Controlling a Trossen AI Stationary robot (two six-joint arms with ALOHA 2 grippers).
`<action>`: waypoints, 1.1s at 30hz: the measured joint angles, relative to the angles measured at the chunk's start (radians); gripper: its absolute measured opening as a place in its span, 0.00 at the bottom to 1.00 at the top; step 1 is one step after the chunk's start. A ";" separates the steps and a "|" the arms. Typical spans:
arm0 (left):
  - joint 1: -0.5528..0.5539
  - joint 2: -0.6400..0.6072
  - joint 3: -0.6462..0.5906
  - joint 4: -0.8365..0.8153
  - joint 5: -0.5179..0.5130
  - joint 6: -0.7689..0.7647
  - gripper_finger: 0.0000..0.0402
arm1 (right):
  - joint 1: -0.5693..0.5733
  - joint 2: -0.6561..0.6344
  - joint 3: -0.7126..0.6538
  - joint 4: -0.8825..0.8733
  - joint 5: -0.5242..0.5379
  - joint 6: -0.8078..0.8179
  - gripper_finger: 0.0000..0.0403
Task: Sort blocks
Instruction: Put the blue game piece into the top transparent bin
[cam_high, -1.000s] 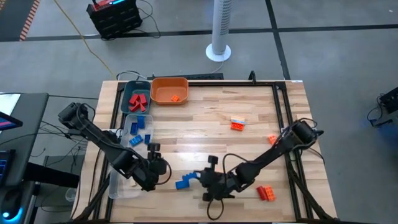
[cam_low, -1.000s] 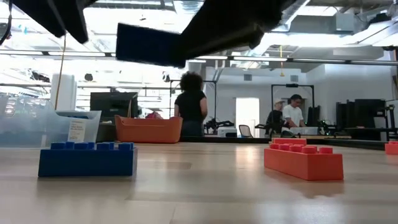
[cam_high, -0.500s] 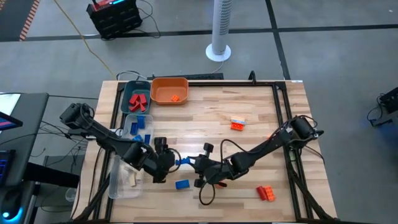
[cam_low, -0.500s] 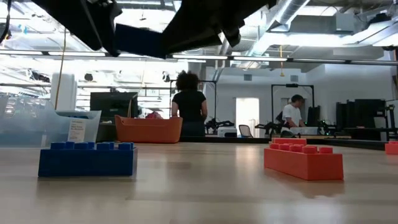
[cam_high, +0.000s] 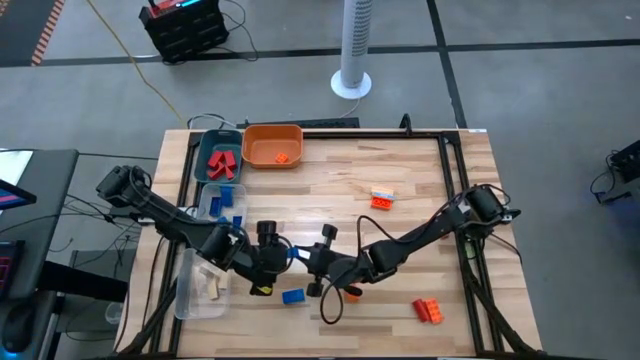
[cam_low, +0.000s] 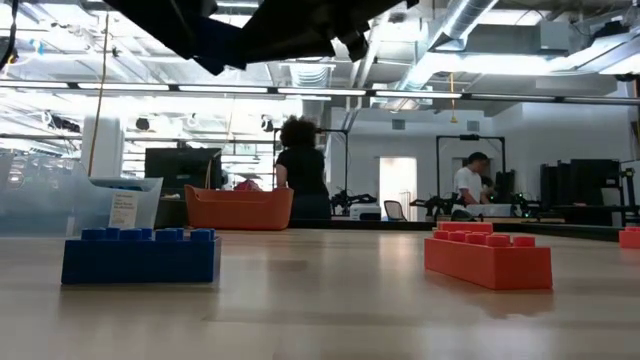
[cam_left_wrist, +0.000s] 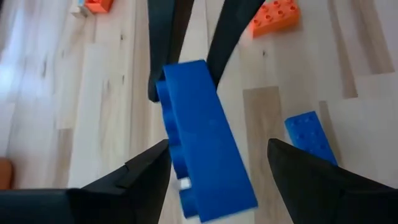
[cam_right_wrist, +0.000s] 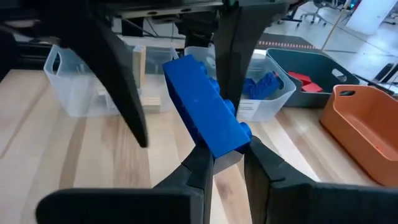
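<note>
Mid-air handoff over the counter (cam_high: 420, 180): the right hand (cam_right_wrist: 227, 163) pinches one end of a long blue block (cam_right_wrist: 205, 115), while the left hand (cam_left_wrist: 214, 165) waits spread wide around the other end. If the right lets go before the left clamps, that block could drop or twist away. Its long axis runs tilted, from hand to hand.

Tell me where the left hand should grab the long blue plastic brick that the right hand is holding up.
Take the long blue plastic brick by its free end, opposite the end the right hand pinches, closing across its width. Come in end-on, facing the right hand: the brick sticks out, tilted, toward the left hand, whose open fingers straddle that free end.
</note>
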 joint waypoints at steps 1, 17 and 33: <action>0.000 0.000 0.000 0.002 -0.007 0.008 0.62 | 0.000 0.000 0.000 0.004 -0.002 -0.001 0.18; 0.004 -0.039 0.035 -0.283 -0.079 -0.016 0.21 | 0.017 -0.018 0.000 -0.105 -0.034 0.015 0.43; 0.320 -0.172 -0.263 -0.758 0.102 -0.245 0.21 | 0.068 -0.059 0.000 -0.425 -0.033 0.262 0.61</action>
